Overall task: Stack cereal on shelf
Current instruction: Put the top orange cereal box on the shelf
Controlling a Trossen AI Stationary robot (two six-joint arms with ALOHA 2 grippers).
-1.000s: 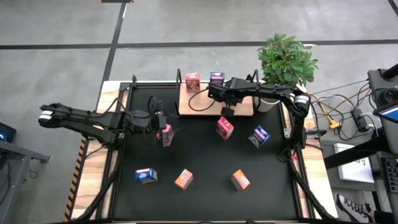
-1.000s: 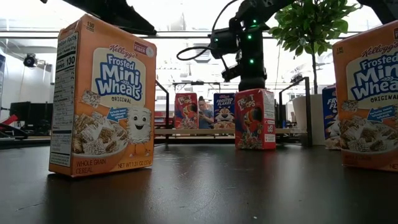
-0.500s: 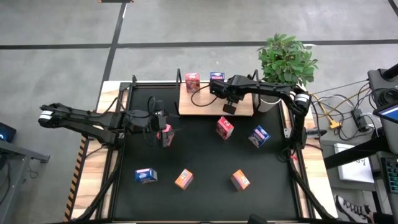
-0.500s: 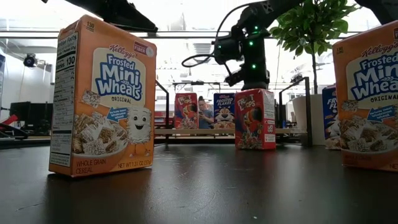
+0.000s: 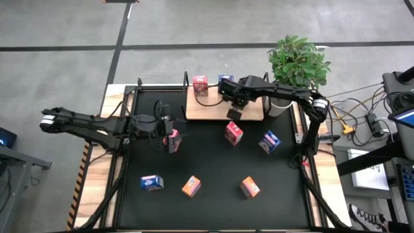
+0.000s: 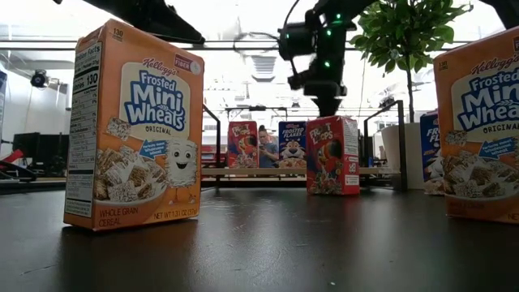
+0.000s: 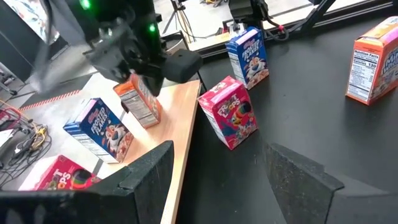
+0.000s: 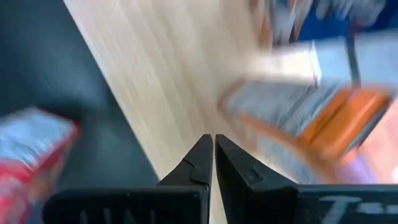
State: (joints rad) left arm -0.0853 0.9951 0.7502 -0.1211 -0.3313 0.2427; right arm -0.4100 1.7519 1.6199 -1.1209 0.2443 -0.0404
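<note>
My right hand (image 5: pixel 233 114) hangs above the near edge of the shelf (image 5: pixel 210 109), its fingers (image 8: pixel 202 163) pressed together with nothing between them. Just beneath it, in my left wrist view, an orange box (image 7: pixel 140 103) stands upright on the board, its long axis vertical, right beside my hand. Behind it at the back of the shelf stand a blue box (image 5: pixel 226 81) and a red box (image 5: pixel 200 85), both upright with their fronts facing out across the counter (image 5: pixel 213 162).

My left hand (image 5: pixel 169 133) is at the left side of the counter, fingers spread wide beside a pink box (image 5: pixel 173 140) that stands there; I cannot tell whether they touch it.

Just off the shelf's front edge a red box (image 5: pixel 233 133) stands upright on the counter, turned a little askew. To its right is a blue box (image 5: pixel 270 141), also upright and turned at an angle. Along the near side of the counter sit a blue box lying flat (image 5: pixel 151 182), an orange box (image 5: pixel 191 187) and another orange box (image 5: pixel 250 187), well apart from one another.

A potted plant (image 5: pixel 297 61) stands past the shelf's right end.
</note>
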